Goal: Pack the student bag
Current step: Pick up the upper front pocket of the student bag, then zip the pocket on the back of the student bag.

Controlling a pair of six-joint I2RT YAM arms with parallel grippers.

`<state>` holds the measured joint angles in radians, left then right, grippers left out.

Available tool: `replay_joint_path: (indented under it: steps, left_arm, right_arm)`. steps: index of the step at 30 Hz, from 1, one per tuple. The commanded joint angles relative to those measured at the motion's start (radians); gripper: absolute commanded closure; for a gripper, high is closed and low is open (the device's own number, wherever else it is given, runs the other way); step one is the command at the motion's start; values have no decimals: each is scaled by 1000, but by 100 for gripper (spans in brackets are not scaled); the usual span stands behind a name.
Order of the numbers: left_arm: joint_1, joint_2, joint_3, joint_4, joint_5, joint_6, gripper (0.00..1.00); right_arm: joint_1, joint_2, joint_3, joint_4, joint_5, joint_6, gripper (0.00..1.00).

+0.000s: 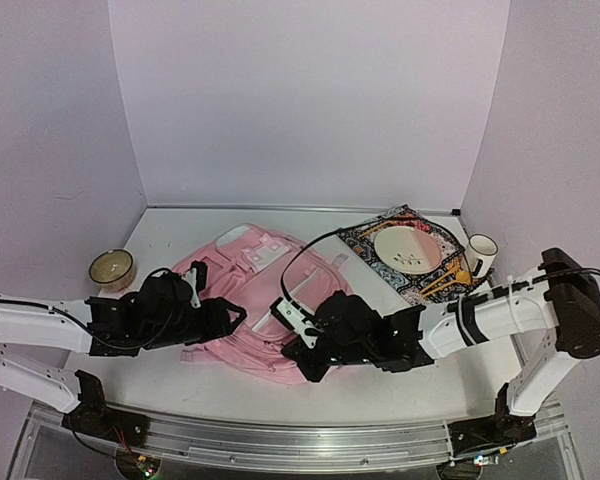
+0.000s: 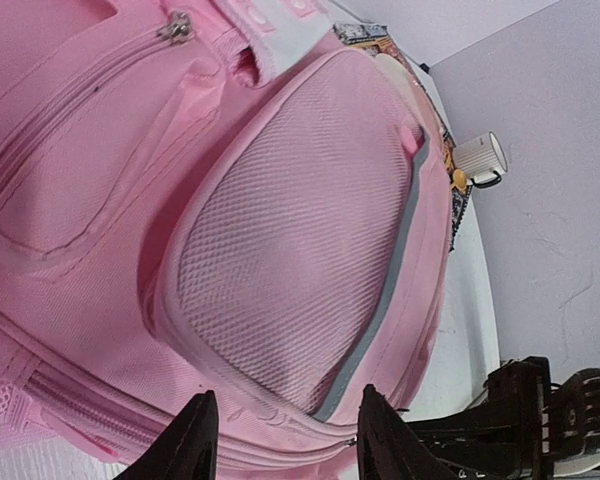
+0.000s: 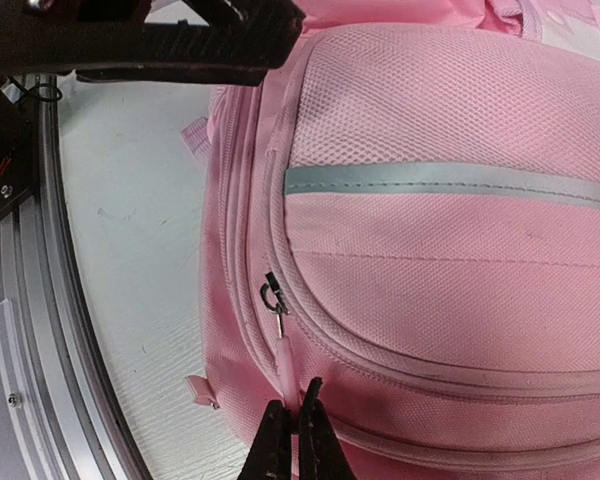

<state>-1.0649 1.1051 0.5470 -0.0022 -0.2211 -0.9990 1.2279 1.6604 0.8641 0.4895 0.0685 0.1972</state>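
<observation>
Tabletop (image 1: 170,235) holds student bag (image 1: 245,275); right claw (image 3: 295,402) seemingly pinches zip pull (image 3: 281,345).

Bag (image 1: 245,275): soft pink backpack with white trim, lying flat mid-table (image 1: 170,228), front face up. Mesh front pocket (image 2: 300,230) crossed by a grey strip. Pink zip pull (image 3: 283,350) beside the pocket's seam.

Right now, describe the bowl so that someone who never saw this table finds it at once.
Start at the big pink bag in the middle of the table. Left of it, near the left wall, the bowl stands alone. It is small, round and deep with a tan inside, unlike the flat plate and handled mug over on the right.
</observation>
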Motion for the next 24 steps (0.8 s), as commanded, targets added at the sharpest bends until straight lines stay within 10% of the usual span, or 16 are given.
replay_joint_path:
  steps: [1, 9, 18, 24]
  left_arm:
    - [2, 16, -19, 5, -3, -46, 51]
    - [2, 119, -14, 118, 17, -57, 53]
    - [17, 138, -5, 76, -28, 20, 98]
    - [113, 92, -24, 9, -19, 84, 100]
  right_arm:
    - [15, -40, 44, -81, 51, 37, 100]
    - [33, -67, 53, -135, 85, 56, 100]
    - [33, -174, 6, -253, 202, 71, 100]
    - [33, -232, -16, -354, 274, 95, 100]
